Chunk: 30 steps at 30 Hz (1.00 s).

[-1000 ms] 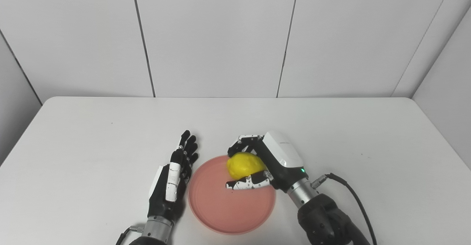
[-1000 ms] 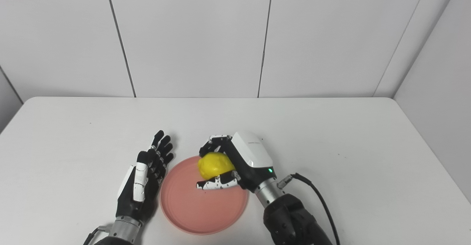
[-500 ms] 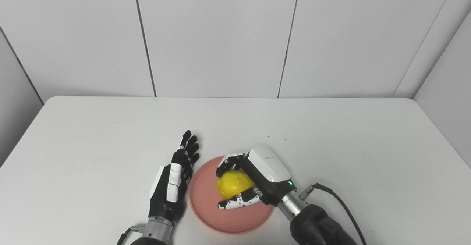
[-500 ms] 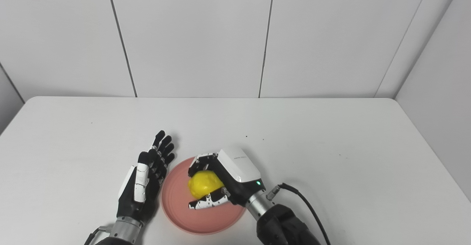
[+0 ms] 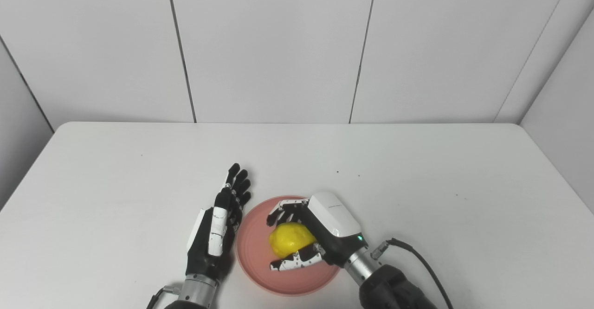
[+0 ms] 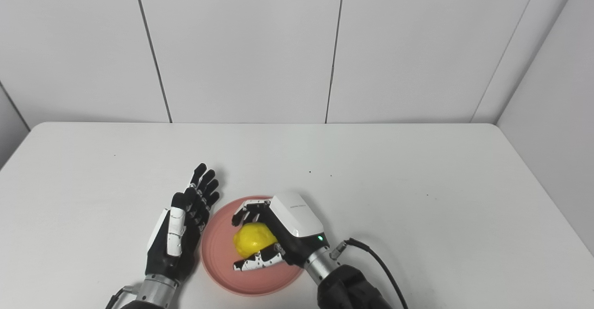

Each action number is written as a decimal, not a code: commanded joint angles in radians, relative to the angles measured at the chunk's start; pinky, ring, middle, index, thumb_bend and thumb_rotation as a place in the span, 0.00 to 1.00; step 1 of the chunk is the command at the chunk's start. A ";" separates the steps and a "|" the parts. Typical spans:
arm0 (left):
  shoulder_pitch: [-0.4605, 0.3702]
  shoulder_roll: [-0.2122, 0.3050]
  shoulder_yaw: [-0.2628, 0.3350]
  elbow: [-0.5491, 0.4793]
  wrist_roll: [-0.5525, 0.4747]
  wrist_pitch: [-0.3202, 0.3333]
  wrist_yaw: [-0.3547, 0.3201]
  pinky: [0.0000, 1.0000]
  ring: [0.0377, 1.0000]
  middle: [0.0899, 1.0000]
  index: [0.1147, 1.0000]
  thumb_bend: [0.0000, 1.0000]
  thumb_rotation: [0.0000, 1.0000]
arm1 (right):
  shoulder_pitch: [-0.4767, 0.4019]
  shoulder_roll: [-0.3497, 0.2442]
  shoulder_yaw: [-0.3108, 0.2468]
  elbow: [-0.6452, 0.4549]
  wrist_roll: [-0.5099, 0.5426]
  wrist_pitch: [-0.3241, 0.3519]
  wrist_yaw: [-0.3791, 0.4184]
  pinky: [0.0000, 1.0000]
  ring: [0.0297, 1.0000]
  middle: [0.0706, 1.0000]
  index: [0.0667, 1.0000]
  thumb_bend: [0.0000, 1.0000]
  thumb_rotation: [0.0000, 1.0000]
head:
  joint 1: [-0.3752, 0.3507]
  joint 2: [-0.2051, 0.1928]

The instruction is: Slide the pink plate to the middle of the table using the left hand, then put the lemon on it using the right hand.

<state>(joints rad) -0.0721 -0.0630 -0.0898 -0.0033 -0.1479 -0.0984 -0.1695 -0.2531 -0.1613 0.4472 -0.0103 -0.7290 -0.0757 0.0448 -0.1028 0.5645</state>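
R hand (image 5: 320, 234) is curled round the lemon (image 5: 287, 239), fingers (image 5: 284, 209) arched over its far side and thumb (image 5: 294, 262) lying along the near side, so the fruit is pinched between them. White back of the hand faces up and to the right; wrist and forearm run down-right to the bottom edge, black cable (image 5: 417, 258) trailing off the wrist across the table. Palm faces left, toward the other hand.

Lemon: yellow, roughly oval. Long axis looks to run left-right w/ a slight tilt, one end tucked into the palm, the other poking out left toward the plate's middle. Can't tell if it's resting on the plate or held just clear of it; it's low and over the plate's centre-right part.

Pink plate (image 5: 255, 267) sits flat on the white table (image 5: 116, 183), near the front edge, about mid-width. Its far-right rim is hidden by the R hand.

L hand (image 5: 216, 232) hovers just left of the plate, turned on edge, fingers straight and close together, pointing away from the robot, tilted a bit right. Its edge is just beside the plate's left rim; touching or not, can't tell. Holds nothing.
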 commanded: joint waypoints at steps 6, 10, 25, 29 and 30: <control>0.034 0.009 -0.001 0.014 -0.017 -0.022 -0.016 1.00 1.00 1.00 1.00 0.78 0.99 | -0.003 0.007 -0.014 -0.008 0.022 -0.066 -0.040 0.53 0.57 0.61 0.48 0.50 0.11 | -0.009 -0.001; 0.038 0.011 -0.001 0.006 -0.027 -0.018 -0.021 1.00 1.00 1.00 1.00 0.77 0.99 | 0.003 -0.009 -0.018 -0.034 0.071 -0.082 -0.005 0.67 0.74 0.76 0.75 0.60 0.64 | -0.006 -0.006; 0.031 0.012 -0.006 0.022 -0.022 -0.025 -0.020 1.00 1.00 1.00 1.00 0.76 1.00 | 0.010 -0.052 -0.074 -0.130 0.234 -0.145 0.054 0.85 0.89 0.92 0.91 0.65 0.82 | -0.010 0.004; 0.027 0.016 -0.005 0.022 -0.018 -0.012 -0.016 1.00 1.00 1.00 1.00 0.78 0.99 | 0.034 -0.048 -0.124 -0.204 0.295 -0.076 0.086 0.83 0.91 0.95 0.94 0.68 0.89 | -0.009 0.007; 0.026 0.017 -0.005 0.022 -0.017 -0.010 -0.016 1.00 1.00 1.00 1.00 0.78 1.00 | 0.040 -0.049 -0.136 -0.217 0.307 -0.065 0.094 0.84 0.92 0.97 0.96 0.67 0.91 | -0.009 0.007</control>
<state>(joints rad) -0.0643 -0.0530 -0.0949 -0.0109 -0.1683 -0.0981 -0.1823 -0.2012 -0.2137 0.3306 -0.1859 -0.4537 -0.1554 0.1335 -0.1120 0.5706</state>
